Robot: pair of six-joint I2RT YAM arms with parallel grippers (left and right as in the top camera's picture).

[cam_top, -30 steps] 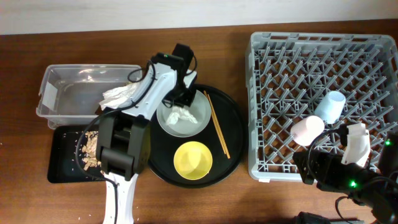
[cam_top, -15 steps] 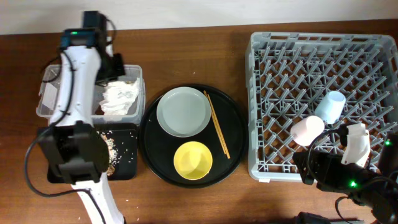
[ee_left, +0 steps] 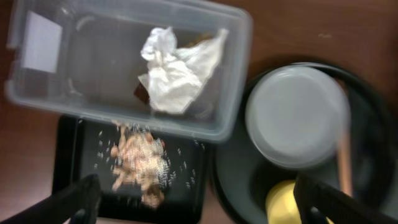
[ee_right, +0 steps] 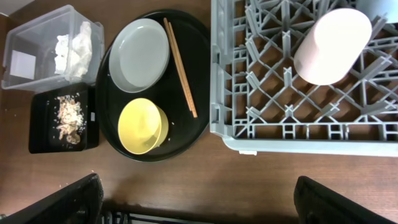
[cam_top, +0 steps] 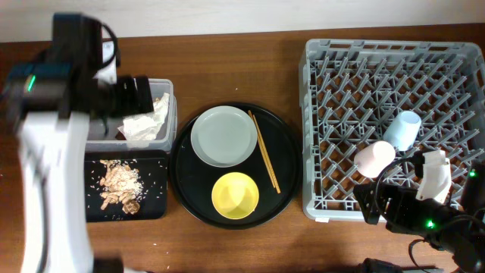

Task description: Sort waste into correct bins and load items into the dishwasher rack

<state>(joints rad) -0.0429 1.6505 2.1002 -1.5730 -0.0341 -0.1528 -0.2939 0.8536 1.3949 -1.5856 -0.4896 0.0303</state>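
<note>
At upper left, my left gripper hangs over the tub and napkin, jaws wide, empty; right gripper likewise by the rack edge.

White left arm, black right arm

Round black tray, brown wooden table

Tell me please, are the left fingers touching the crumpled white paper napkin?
Apart. The left wrist view shows the napkin lying in the clear rectangular plastic tub, well away from both fingers.
</note>
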